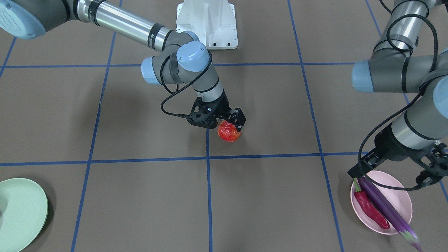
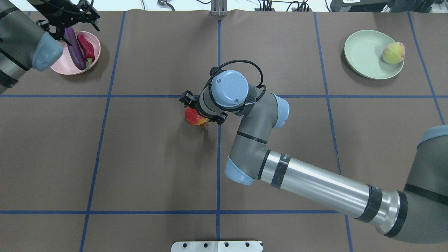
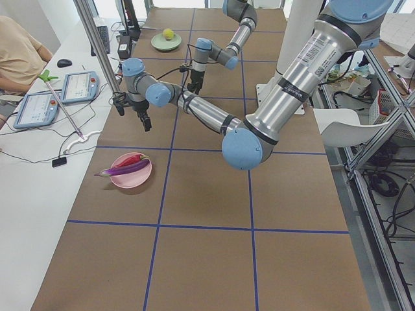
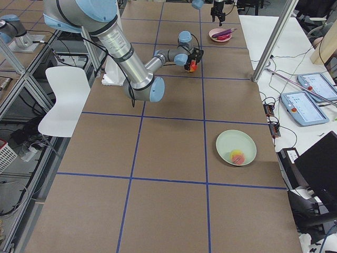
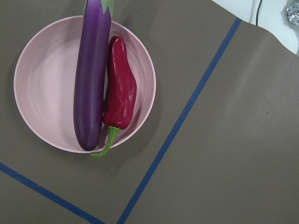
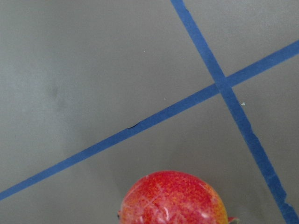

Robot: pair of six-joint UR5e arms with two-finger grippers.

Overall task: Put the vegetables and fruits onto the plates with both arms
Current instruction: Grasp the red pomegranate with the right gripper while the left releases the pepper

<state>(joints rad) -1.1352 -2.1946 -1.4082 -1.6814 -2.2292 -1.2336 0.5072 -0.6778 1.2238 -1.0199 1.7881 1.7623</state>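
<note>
My right gripper (image 1: 229,123) is at the table's middle with its fingers on either side of the shiny red-orange round fruit (image 1: 229,132), still open at or just above the surface. The fruit also shows in the right wrist view (image 6: 173,198). My left gripper (image 2: 68,21) hovers open and empty over the pink plate (image 2: 59,65). That plate holds the purple eggplant (image 5: 91,84) and the red chili pepper (image 5: 120,88) side by side. The peach (image 2: 393,52) lies on the mint green plate (image 2: 364,52) at the far right.
The white base block (image 1: 206,24) stands at the robot's edge of the table. Blue tape lines cross the brown table cover. Tablets, cables and an operator (image 3: 19,58) are along the far side. A metal post (image 3: 97,39) stands near the pink plate.
</note>
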